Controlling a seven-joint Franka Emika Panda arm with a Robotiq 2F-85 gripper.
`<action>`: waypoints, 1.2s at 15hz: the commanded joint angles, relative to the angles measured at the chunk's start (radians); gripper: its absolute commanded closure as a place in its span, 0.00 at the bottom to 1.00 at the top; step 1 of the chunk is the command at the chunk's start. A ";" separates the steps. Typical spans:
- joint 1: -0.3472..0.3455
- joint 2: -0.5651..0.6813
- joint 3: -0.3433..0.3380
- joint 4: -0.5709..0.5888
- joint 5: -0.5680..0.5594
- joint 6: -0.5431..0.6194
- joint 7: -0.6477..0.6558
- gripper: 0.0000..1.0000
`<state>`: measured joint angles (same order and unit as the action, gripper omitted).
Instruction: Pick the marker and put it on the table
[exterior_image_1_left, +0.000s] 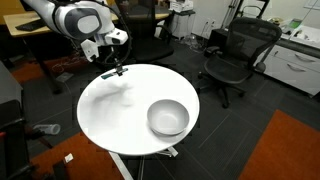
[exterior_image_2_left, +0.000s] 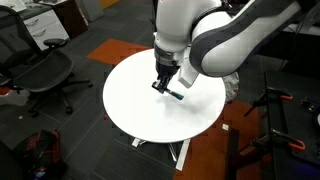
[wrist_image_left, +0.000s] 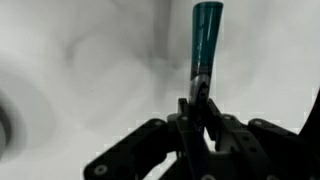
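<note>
Even, diffuse room light fills both exterior views. The white tabletop (exterior_image_1_left: 120, 110) comes out bright, nearly washed out, with only a faint soft shadow beneath the arm (exterior_image_1_left: 70, 20). Both views are small and grainy, so fine detail is lost. The wrist view is soft and smeared: the dark pincer (wrist_image_left: 200, 100) is out of focus, grey shadows mottle the tabletop, and a pale sheen runs along the marker (wrist_image_left: 206, 35).

jaws pinched shut, wrist (exterior_image_2_left: 168, 45) downward

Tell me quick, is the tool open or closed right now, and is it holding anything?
The tool is closed, holding the marker over the table.
</note>
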<state>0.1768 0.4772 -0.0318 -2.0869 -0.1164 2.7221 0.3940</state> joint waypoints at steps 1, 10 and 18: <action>0.001 0.047 0.024 0.026 0.034 0.037 -0.069 0.95; 0.078 0.131 0.002 0.052 0.022 0.081 -0.035 0.95; 0.106 0.162 0.003 0.068 0.028 0.089 -0.041 0.95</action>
<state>0.2672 0.6275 -0.0156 -2.0306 -0.1102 2.7883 0.3595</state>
